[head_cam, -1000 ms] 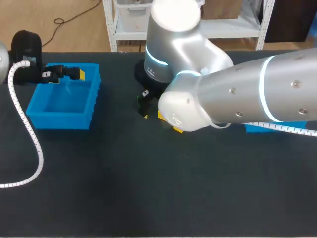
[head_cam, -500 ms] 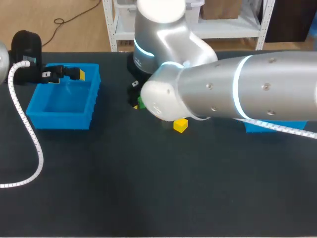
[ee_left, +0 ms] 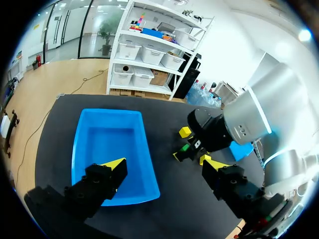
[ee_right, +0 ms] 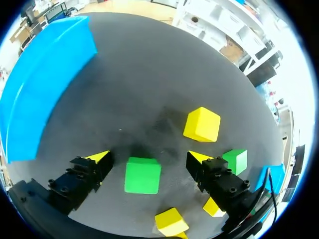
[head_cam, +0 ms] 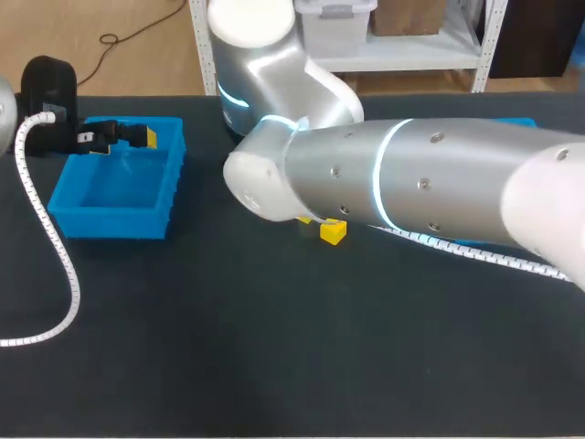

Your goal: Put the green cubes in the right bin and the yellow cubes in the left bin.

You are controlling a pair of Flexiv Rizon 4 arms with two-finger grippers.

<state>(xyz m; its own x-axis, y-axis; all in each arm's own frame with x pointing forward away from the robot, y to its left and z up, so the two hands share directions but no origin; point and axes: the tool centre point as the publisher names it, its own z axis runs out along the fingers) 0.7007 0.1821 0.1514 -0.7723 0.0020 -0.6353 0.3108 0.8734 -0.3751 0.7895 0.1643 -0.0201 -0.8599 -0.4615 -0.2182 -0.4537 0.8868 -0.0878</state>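
Right wrist view, green cube (ee_right: 142, 175) between spread end effector (ee_right: 148, 158), untouched

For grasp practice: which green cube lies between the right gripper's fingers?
The green cube centred in the right gripper; the other green cube sits outside one finger.

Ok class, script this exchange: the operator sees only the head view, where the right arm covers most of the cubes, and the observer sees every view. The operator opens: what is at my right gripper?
Observer: The right wrist view shows a green cube between the right gripper's open fingers, touching neither.
Operator: Any other green?
Observer: Yes, a second green cube lies just beyond one finger.
Operator: And my left gripper?
Observer: In the left wrist view the left gripper has its fingers wide apart with nothing between them, over the left bin.
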